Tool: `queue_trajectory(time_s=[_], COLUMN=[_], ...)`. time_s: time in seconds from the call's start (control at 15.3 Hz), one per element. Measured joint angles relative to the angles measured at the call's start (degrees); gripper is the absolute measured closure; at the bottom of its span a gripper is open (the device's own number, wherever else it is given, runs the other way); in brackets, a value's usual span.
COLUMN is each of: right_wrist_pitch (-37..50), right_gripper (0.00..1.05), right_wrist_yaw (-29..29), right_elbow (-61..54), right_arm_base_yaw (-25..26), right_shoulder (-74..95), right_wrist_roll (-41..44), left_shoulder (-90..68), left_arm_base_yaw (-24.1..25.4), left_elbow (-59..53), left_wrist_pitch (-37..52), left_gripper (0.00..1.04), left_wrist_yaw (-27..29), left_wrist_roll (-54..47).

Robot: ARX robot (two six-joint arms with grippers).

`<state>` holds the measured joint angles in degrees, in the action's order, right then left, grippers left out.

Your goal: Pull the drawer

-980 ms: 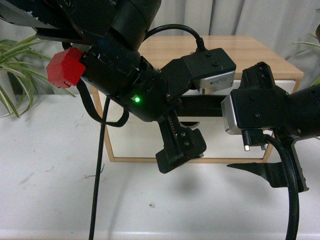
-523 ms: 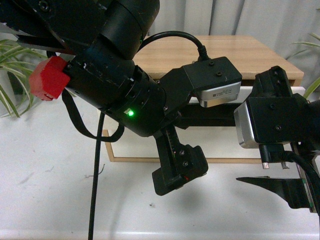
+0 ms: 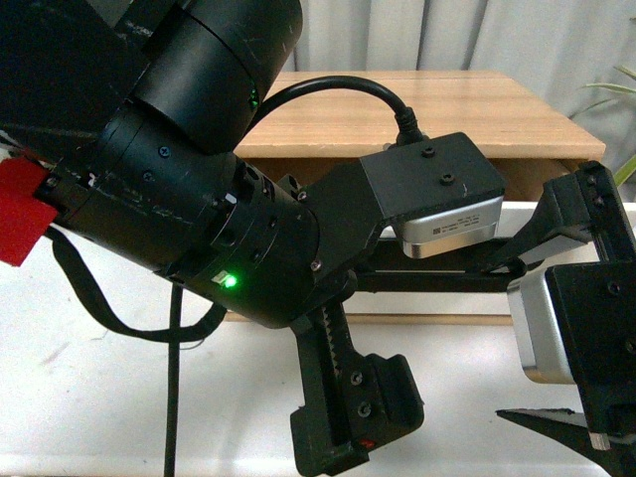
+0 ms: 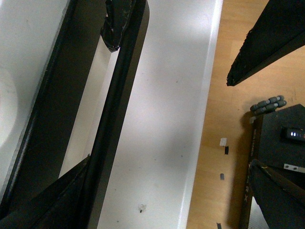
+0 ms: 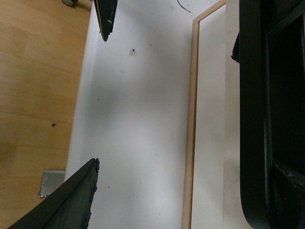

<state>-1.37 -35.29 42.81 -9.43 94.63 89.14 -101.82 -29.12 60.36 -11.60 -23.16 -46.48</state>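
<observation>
The white drawer [image 3: 452, 304] front carries a wide black bar handle [image 3: 437, 282] and sits in the wooden cabinet [image 3: 477, 109] at the far side of the table [image 3: 89, 417]. The left arm hides much of it from the front. The left wrist view shows the left gripper [image 4: 100, 102], fingers apart, right at the bar. The right gripper [image 5: 100, 100] is spread wide with one finger at the bar. The drawer's inside is out of sight.

**Left arm hides most of the drawer**

In the front view the left arm [image 3: 189, 199] covers most of the drawer [image 3: 519, 215]; a long piece of its handle [image 3: 437, 283] shows. There the right edge cuts the right gripper [image 5: 100, 101], leaving both fingers [image 3: 556, 425]. In the left wrist view a finger [image 4: 119, 24] of the left gripper [image 4: 100, 104] overlaps the handle; whether they touch is not clear.
</observation>
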Motion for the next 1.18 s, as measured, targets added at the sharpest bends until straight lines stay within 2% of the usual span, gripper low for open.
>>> queue_trajectory(time_s=[0.46, 1.18], right_wrist_pitch=[-0.07, 2.25], right_gripper=[0.06, 0.06], right_wrist_yaw=[-1.20, -1.51], right_elbow=[-3.72, -3.54], right_arm_base_yaw=[0.00, 0.52], right_shoulder=[-2.91, -3.26], right_wrist_roll=[1.25, -0.22], left_shoulder=[4.50, 4.83], left_arm_base_yaw=[-0.90, -0.90], left_elbow=[-2.86, -3.02], left_wrist_pitch=[1.60, -0.02], left_gripper=[0.07, 0.07], left_wrist_yaw=[-0.85, -0.26], left_wrist_roll=[1.38, 0.94])
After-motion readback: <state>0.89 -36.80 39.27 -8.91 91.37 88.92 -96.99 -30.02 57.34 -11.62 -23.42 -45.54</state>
